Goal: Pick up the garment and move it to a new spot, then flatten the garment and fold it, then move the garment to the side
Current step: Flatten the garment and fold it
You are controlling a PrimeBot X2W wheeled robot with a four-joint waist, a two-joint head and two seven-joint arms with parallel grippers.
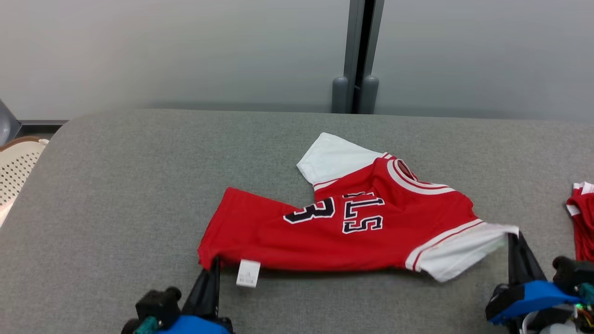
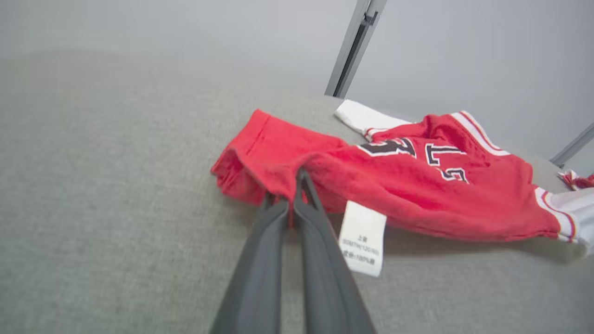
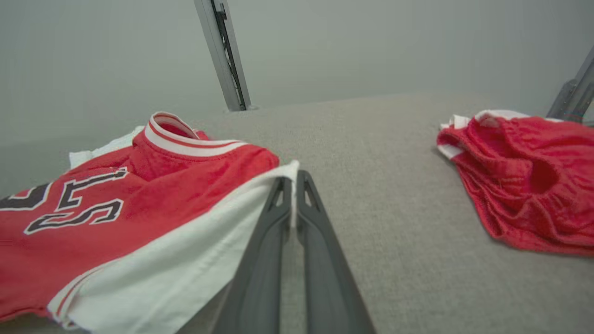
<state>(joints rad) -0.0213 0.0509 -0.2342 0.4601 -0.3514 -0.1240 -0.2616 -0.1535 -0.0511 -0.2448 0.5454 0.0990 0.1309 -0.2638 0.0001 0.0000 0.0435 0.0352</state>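
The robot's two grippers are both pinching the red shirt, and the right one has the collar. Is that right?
Not quite. The left gripper and right gripper both pinch the shirt, but the right one holds the white sleeve, not the collar. The right wrist view shows it.

A grey, felt-like tabletop (image 1: pixel 139 185) spans the lower two thirds of the head view, its far left corner rounded. Behind it stands a pale grey wall (image 1: pixel 162 51), plain and evenly lit, with soft light and faint shadows. Right of centre at the top, a dark vertical post (image 1: pixel 358 46) splits the wall into two panels; two rounded grey stubs (image 1: pixel 339 95) flank its foot. At the left edge sits a cream perforated basket or chair (image 1: pixel 16 169) with a brown rim. A second slanted post (image 3: pixel 573 93) shows at the right wrist view's upper right.
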